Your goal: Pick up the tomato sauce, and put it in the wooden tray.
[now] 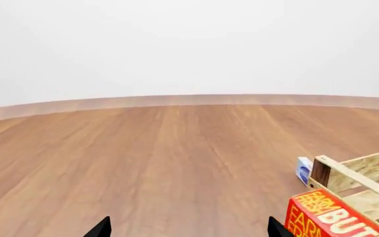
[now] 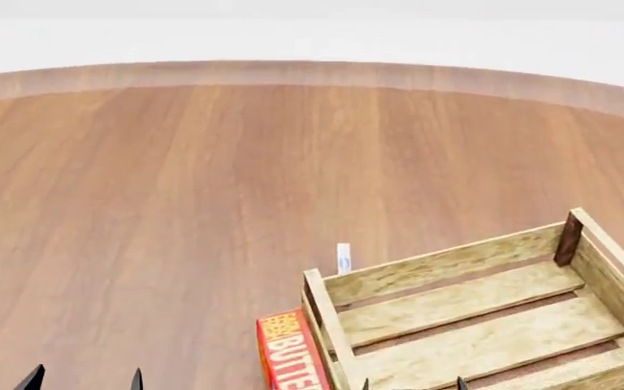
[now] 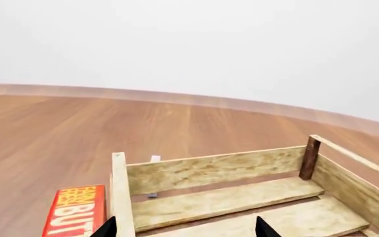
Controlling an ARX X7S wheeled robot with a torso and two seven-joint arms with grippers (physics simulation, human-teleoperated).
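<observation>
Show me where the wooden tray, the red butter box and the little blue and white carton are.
wooden tray [image 2: 474,305]: head view, on a floor slat inside it.
red butter box [image 3: 75,212]: right wrist view, on its lettered top face.
blue and white carton [image 1: 303,170]: left wrist view, on its visible side, beside the tray corner.

butter box [image 2: 290,353] left of wooden tray [image 2: 442,272] (touching)

Wooden tray [image 3: 242,197] with a red box [image 3: 76,211] (lettered) just beside.

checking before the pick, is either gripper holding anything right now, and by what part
Nothing is held. The left gripper and right gripper both show open, empty fingertips. The tomato sauce is not in any view.
</observation>
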